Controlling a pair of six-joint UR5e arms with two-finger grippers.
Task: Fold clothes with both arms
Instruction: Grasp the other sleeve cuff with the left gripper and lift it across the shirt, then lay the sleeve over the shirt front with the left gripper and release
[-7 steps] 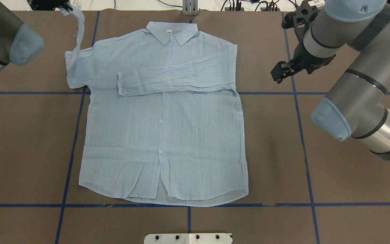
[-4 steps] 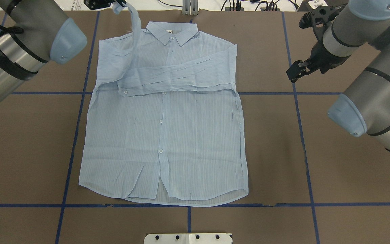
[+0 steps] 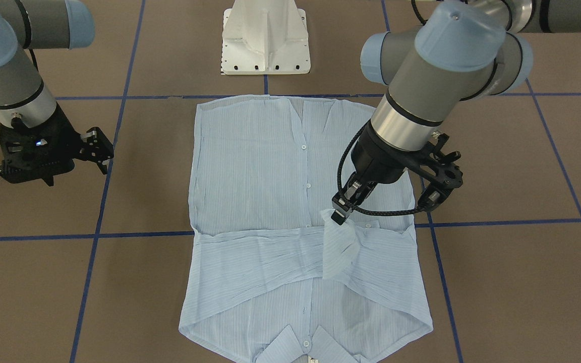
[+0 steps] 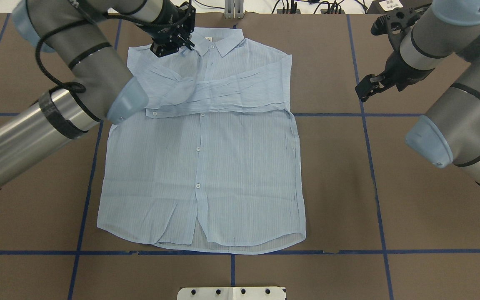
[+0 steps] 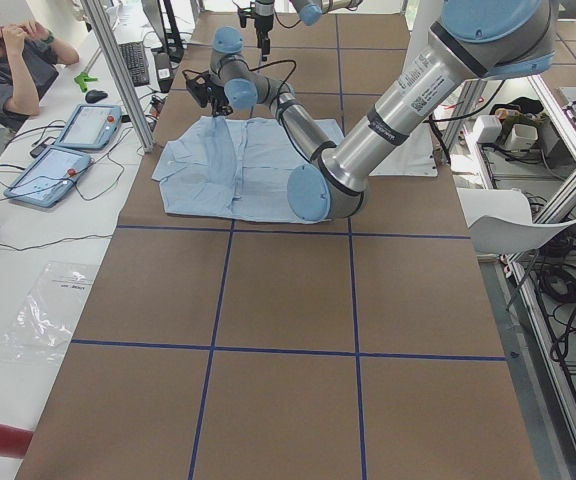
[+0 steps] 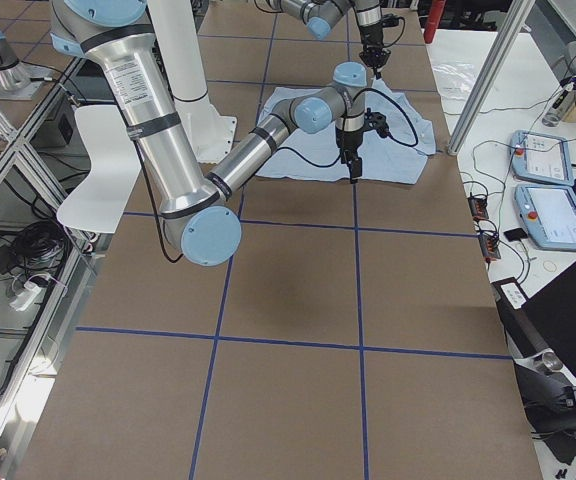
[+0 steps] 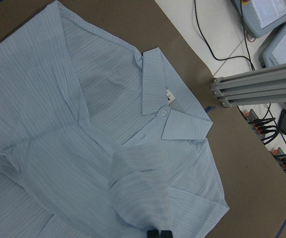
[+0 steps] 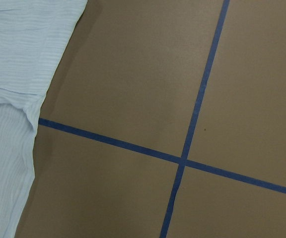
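Left arm (image 3: 421, 85) and right arm (image 3: 5, 83): grey tubular bodies, black fittings.
Light-blue joint caps (image 3: 459, 30), some marked with a small off-centre dot, are recorded. Silver tube sections (image 4: 15, 141) ringed by black bands (image 4: 58, 118) are noted far behind each claw. A black braided cable (image 3: 381, 213) is looped beside the left claw (image 3: 338, 216); a blue lamp (image 3: 39, 142) is lit behind the right claw (image 3: 104, 156).

brown table (image 4: 390, 187) w/ blue tape grid (image 4: 327, 114), pale-blue shirt (image 4: 223, 175) flat on it approx centre, front up, collar twd far edge, hem near white base plate (image 4: 231, 293) at robot-side edge, not touching
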